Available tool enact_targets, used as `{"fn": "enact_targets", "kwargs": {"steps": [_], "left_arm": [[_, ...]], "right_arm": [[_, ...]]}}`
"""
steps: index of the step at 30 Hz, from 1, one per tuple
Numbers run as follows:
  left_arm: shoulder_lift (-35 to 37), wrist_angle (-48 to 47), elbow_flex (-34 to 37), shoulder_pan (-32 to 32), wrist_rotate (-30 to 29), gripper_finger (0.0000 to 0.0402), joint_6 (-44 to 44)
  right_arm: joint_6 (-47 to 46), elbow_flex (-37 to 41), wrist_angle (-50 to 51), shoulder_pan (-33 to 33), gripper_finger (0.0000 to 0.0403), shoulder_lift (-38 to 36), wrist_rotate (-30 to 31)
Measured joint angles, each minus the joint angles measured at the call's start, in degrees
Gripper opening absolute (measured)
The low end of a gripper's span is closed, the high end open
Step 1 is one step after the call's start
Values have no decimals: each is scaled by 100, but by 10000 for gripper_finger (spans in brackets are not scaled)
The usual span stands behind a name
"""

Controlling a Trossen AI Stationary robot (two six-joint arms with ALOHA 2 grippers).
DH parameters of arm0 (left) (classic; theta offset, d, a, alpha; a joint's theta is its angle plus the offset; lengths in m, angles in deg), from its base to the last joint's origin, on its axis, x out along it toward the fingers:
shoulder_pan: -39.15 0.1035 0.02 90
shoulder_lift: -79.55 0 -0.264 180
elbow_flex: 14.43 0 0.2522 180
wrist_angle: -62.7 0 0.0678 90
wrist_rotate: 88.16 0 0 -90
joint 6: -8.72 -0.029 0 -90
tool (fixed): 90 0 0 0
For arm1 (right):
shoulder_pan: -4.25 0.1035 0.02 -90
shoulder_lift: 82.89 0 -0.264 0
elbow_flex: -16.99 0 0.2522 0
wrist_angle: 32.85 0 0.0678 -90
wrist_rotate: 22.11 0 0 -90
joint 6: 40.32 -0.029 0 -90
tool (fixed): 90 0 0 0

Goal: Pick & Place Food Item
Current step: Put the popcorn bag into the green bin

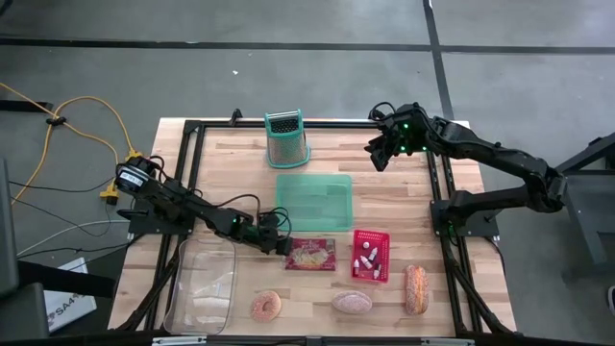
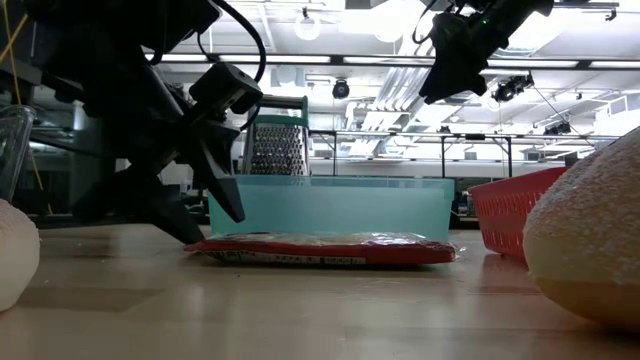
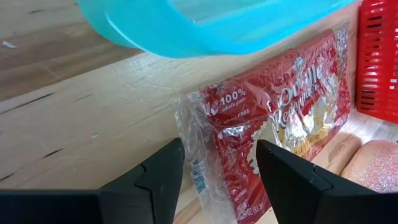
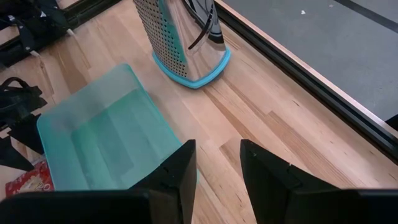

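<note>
Wooden tabletop [image 1: 384,192], left gripper [image 1: 281,240] half-open at the popcorn bag [image 1: 311,254].
Crinkly plastic could slip free; right gripper [image 1: 378,154] hovers narrow.

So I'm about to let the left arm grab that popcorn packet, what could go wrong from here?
The left claw straddles only the crinkly end of the popcorn packet, so it may pinch loose film and slip. The teal container and red basket sit close, so a dragged packet might nudge either.
</note>
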Motion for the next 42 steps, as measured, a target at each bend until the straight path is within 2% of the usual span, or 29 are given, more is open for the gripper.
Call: {"fn": "enact_targets", "kwargs": {"steps": [8,19,21,25,28,32,38,42], "left_arm": [[-2,-2,0,0,13,198,-38],[-2,-2,0,0,67,198,-61],[-2,-4,0,0,80,198,-87],[-2,-2,0,0,83,198,-102],[-2,-2,0,0,85,198,-136],[-2,-2,0,0,85,198,-136],[-9,74,7,0,90,198,-133],[-9,92,7,0,98,198,-133]], "right_arm": [[-3,0,-144,0,112,0,0],[-620,0,-276,2,112,0,-51],[-511,0,-316,2,112,0,-406],[-430,0,-703,110,112,0,-1544],[-348,0,-1126,503,112,0,-1826],[-95,0,-1678,1322,112,40,-1570],[389,0,-2265,2669,112,345,-445],[496,0,-2348,3258,112,624,87]]}}
